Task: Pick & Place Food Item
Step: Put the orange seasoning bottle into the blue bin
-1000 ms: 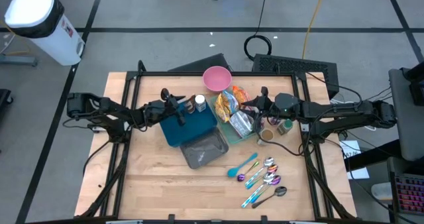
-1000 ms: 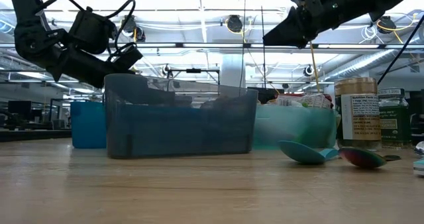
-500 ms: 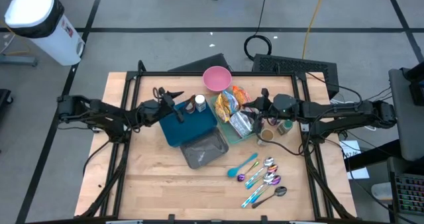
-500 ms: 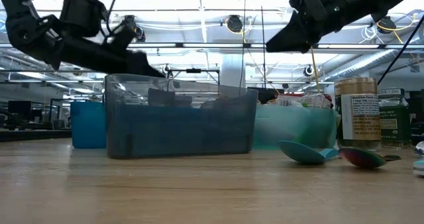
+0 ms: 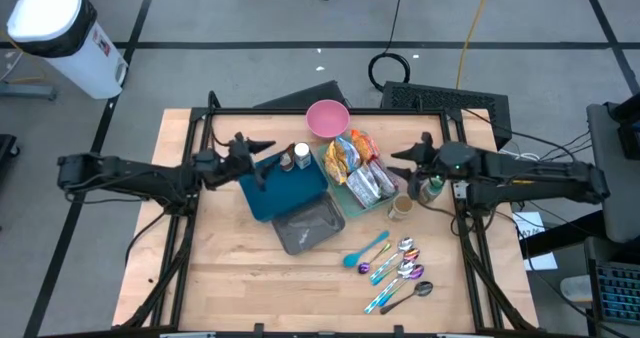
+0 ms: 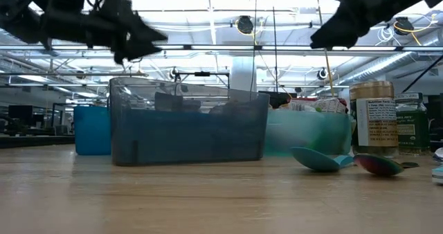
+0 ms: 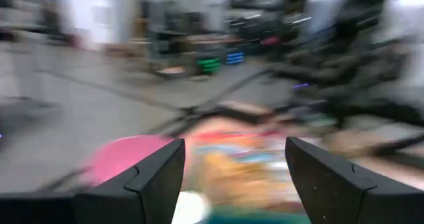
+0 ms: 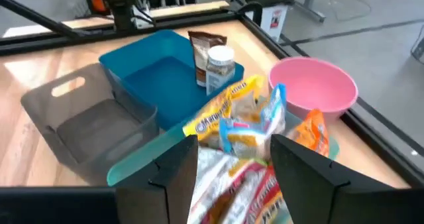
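Dark left hand [image 5: 243, 146] and right hand [image 5: 400, 155] gape, empty.

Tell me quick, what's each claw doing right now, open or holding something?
Left claw: open, holding nothing, raised beside the blue plastic bin.
Right claw: open, holding nothing, near the snack packets.

2 arms, both matte black, slim tubular links with bulkier joint housings. Black cables run along each arm. Left gripper [image 5: 262, 150] and right gripper [image 5: 396, 155]: 2 dark, flat, angular fingers [image 7: 139, 184] each, plain faces, no markings visible. Green indicator light on the right arm's wrist housing.
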### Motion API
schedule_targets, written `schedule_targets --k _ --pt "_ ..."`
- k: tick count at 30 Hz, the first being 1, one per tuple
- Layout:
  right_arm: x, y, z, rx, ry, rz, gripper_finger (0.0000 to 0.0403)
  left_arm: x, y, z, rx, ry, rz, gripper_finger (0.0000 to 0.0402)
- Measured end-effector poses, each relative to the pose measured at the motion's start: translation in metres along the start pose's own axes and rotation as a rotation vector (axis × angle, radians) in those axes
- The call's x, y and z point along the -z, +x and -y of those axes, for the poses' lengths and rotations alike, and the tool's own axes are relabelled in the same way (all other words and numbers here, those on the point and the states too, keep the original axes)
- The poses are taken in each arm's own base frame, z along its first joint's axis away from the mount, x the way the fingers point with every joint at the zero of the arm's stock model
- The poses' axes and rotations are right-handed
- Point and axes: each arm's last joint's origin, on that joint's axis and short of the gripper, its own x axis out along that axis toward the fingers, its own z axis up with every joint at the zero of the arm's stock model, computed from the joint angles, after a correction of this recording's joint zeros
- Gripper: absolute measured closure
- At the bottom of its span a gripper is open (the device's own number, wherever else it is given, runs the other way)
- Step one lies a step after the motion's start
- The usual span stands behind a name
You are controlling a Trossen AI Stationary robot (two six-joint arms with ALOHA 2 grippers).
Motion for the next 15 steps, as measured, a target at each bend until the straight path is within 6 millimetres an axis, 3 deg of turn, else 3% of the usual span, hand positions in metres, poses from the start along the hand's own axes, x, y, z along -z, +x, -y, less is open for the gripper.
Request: schedule_targets --k 5,15 --pt "0.007 -0.006 0.002 0.006 -0.001 -0.064 0.0218 -0.018 0.003 0.016 0.275 -0.132 0.018 0.0133" --pt "0.007 -0.006 -0.003 -0.167 -0.013 -0.071 0.0221 -0.038 0.000 0.040 0.469 -0.143 0.100 0.0133"
